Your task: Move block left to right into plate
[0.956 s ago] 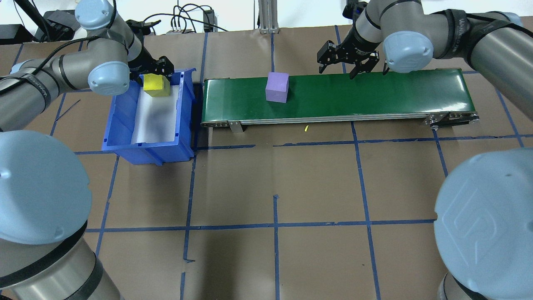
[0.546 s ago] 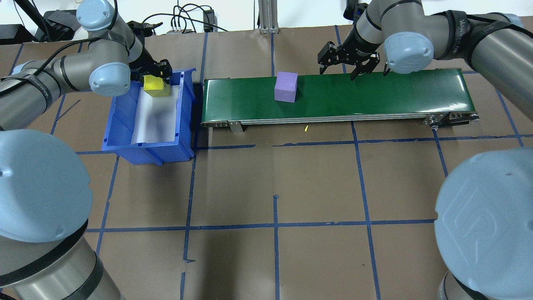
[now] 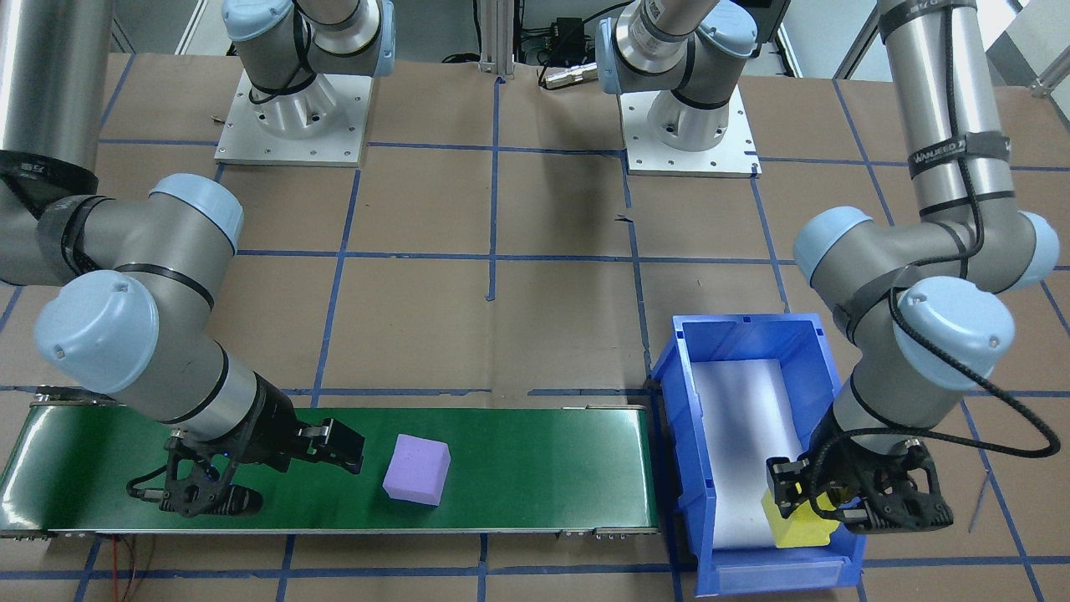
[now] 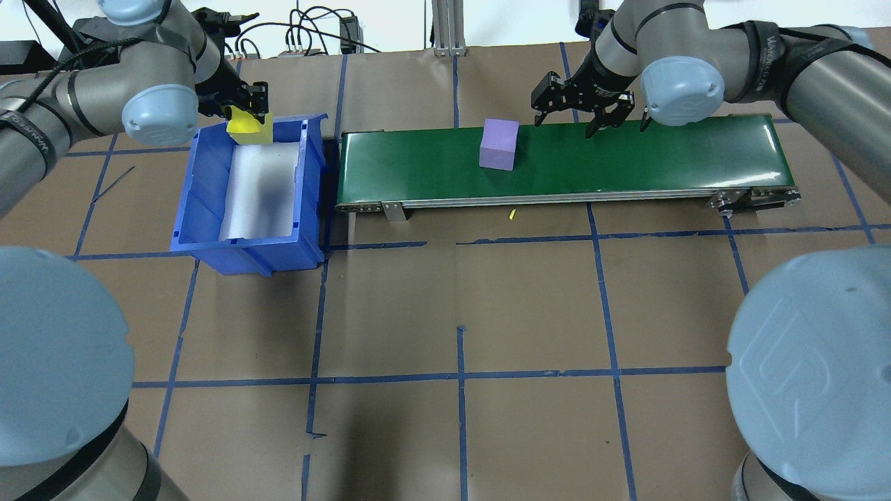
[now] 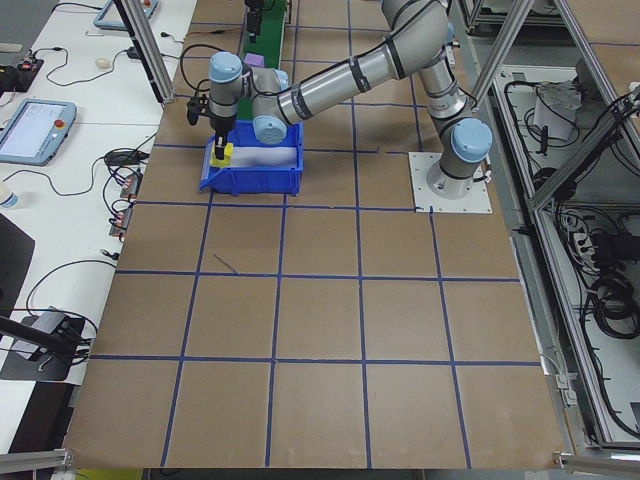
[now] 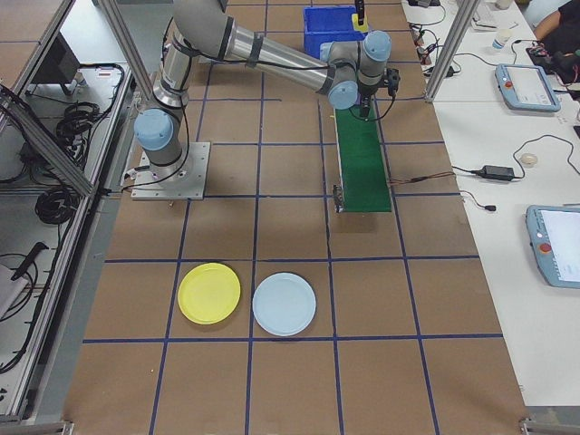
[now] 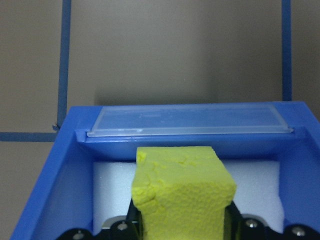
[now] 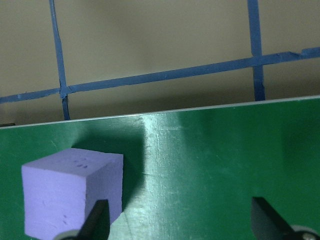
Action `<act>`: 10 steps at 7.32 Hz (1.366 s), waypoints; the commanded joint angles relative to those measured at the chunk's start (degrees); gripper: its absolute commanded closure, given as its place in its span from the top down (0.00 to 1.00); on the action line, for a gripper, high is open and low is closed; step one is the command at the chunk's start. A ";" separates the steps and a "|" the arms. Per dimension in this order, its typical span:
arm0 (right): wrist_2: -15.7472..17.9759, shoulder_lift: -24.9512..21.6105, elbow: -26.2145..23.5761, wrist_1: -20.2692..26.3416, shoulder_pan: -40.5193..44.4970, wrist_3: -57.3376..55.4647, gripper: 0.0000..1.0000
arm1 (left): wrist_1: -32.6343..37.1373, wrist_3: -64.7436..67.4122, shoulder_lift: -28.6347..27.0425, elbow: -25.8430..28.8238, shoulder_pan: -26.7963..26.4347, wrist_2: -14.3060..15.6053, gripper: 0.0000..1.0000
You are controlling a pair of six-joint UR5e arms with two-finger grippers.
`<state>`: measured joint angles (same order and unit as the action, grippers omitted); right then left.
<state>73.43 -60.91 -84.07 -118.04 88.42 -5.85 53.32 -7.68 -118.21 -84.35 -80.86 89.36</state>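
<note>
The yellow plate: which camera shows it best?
The exterior right view is the only one that shows it: the yellow plate lies on the table beside a pale blue plate, far from the green belt. No other view shows it.

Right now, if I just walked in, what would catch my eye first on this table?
Probably the long green belt with a purple block riding on it, and the right gripper hanging open just beyond that block. Beside the belt's end sits a blue bin, where the left gripper is clamped on a yellow block over the bin's far end. Farther off, a yellow plate and a pale blue plate lie side by side.
</note>
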 commanded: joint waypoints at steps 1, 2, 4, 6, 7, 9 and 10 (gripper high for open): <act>0.04 0.09 0.04 0.00 0.00 -2.22 1.00 | 9.30 1.51 6.12 0.06 -0.09 -0.07 0.36; 0.04 0.09 0.04 0.00 0.00 -2.58 1.00 | 12.65 5.00 8.24 -0.29 -0.87 -0.50 0.36; 0.13 0.09 -0.13 0.00 0.00 -2.50 1.00 | 14.00 11.07 9.31 0.14 -6.64 -0.68 0.36; 0.13 0.09 -0.13 0.00 0.00 -2.50 1.00 | 14.09 14.26 9.05 0.33 -11.23 -0.42 0.36; 0.13 0.09 -0.13 0.00 0.00 -2.50 1.00 | 14.09 17.05 8.18 0.06 -13.60 -1.90 0.36; 0.74 0.27 -0.05 0.00 0.00 -2.23 1.00 | 12.95 16.82 5.46 -0.03 -14.67 -3.06 0.36; 0.83 1.14 0.04 0.00 0.00 -2.23 0.99 | 11.47 17.16 3.62 -0.03 -15.29 -3.14 0.36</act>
<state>74.00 -60.49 -84.10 -118.04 88.42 -8.16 66.15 9.19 -112.47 -84.34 -95.39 86.48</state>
